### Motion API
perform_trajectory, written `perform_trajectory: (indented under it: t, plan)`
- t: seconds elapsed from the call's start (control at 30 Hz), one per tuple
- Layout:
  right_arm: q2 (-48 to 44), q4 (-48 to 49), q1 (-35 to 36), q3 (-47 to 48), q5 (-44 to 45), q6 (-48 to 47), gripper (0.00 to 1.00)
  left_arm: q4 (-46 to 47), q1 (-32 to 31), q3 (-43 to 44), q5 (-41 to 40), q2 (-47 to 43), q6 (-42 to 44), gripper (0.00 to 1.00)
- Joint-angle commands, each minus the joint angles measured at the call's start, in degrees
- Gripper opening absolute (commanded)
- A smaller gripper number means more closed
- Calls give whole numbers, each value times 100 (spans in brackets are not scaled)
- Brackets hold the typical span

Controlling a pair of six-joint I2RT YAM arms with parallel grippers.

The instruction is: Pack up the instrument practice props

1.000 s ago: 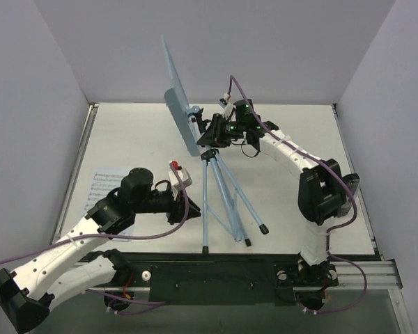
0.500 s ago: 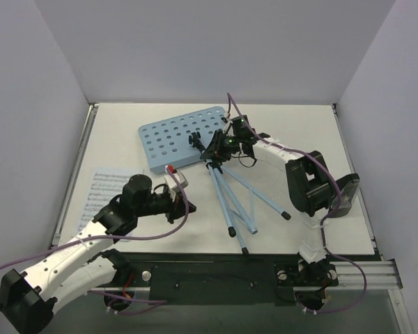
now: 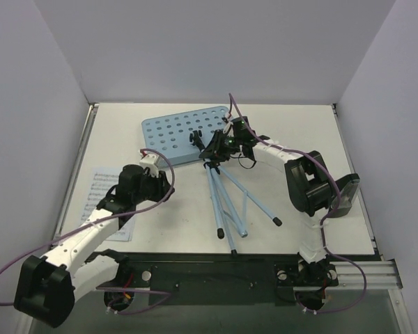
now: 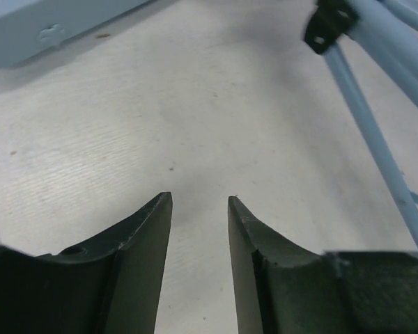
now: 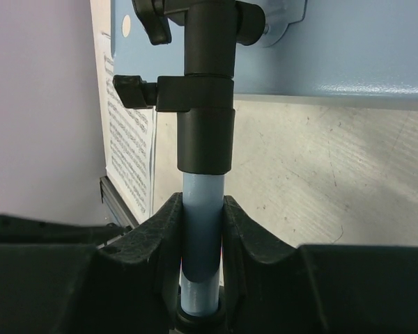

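The light-blue music stand lies on the table, its hole-punched plate (image 3: 177, 133) flat at the back and its thin tripod legs (image 3: 226, 202) pointing toward me. My right gripper (image 3: 219, 146) is shut on the stand's blue pole (image 5: 202, 229), just below the black collar. My left gripper (image 3: 160, 184) is open and empty above bare table (image 4: 200, 200), left of the legs (image 4: 376, 139) and below the plate's edge (image 4: 42, 28). White sheet-music pages (image 3: 101, 198) lie at the table's left, partly under my left arm; they also show in the right wrist view (image 5: 129, 139). The metronome stands at the table's right edge, behind the right arm.
Grey walls close in the table at the left, back and right. A black rail (image 3: 230, 268) runs along the near edge between the arm bases. The right arm's elbow (image 3: 313, 184) stands over the right half of the table.
The stand's plate has gone from standing on edge to lying flat, face up, with the legs still pointing toward me. My left arm has drawn back to the left.
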Motion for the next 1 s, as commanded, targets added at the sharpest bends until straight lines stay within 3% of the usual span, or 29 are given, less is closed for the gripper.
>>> perform_trajectory:
  t: [0.0,0.2,0.33,0.4,0.43,0.67,0.83,0.97]
  plan:
    - [-921,1630,18,375,-939,109,0,543,536,334,-871,543,-871,50]
    - [-1079,1447,-105,428,-930,30,0,1289,1494,720,-749,1492,-1829,57]
    - [-1176,1411,-141,305,-983,21,0,1746,1776,1211,-485,2107,-2032,63]
    - [-1211,1420,-141,244,-992,38,0,1826,1838,1414,-362,2511,-2164,72]
    - [-1220,1446,-132,226,-992,47,0,1800,1873,1493,-257,2653,-2200,86]
    - [-1264,1420,-132,296,-1027,74,0,1870,2006,1924,-300,3541,-2771,88]
    - [-1255,1332,-114,173,-1009,39,0,2177,2049,2162,200,3595,-2420,61]
    - [-1194,1288,-62,147,-983,-23,0,2046,2137,2425,798,3367,-2464,28]
